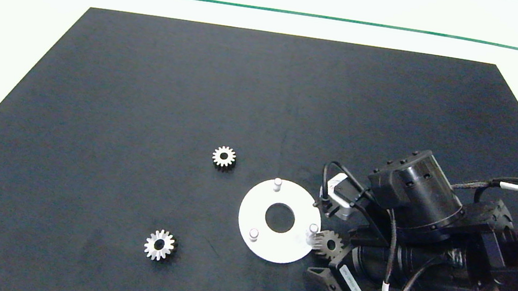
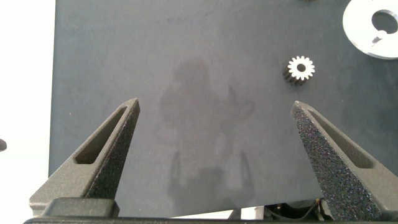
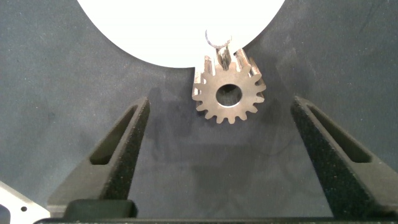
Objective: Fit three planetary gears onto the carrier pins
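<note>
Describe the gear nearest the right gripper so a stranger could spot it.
Find the white disc on the black mat. At its edge toward the right gripper, a gear leans tilted against one carrier pin. The other two gears lie flat, away from the disc.

Black mat (image 1: 194, 95) over white tabletop (image 1: 10, 26); thin green line (image 1: 279, 11) beyond

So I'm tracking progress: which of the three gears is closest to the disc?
The gear leaning against the disc's right-hand pin, before the open right claw. The other two gears lie apart on the mat.
</note>
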Available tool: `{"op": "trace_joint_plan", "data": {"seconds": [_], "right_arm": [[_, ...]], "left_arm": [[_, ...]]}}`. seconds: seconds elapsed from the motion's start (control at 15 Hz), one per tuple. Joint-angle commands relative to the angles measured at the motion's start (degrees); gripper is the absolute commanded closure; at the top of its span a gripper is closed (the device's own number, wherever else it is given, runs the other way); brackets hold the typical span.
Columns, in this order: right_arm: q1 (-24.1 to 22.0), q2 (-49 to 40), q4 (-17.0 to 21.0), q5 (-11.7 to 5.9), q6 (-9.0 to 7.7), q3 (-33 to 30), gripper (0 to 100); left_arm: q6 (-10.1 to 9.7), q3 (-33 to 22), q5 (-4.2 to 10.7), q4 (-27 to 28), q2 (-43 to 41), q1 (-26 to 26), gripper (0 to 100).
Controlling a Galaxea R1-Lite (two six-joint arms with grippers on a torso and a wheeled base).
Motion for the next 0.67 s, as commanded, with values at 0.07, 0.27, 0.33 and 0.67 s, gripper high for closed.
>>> {"op": "trace_joint_plan", "data": {"seconds": [0.07, 0.27, 0.33, 0.67], "right_arm": [[0.02, 0.27, 0.1, -0.12, -0.14, -0.23, 14], [0.02, 0.8, 0.1, -0.12, -0.05, -1.11, 20], [0.02, 0.98, 0.02, -0.03, -0.14, -1.55, 21], [0.11, 2.03, -0.51, -0.03, -0.05, -1.81, 32]], "left_arm": [[-0.04, 0.0, -0.01, 0.16, 0.13, -0.06, 0], [-0.13, 0.0, -0.01, 0.16, 0.31, -0.06, 0], [-0.13, 0.0, -0.01, 0.16, 0.4, -0.06, 0], [-0.22, 0.0, -0.01, 0.16, 0.31, -0.06, 0]]}}
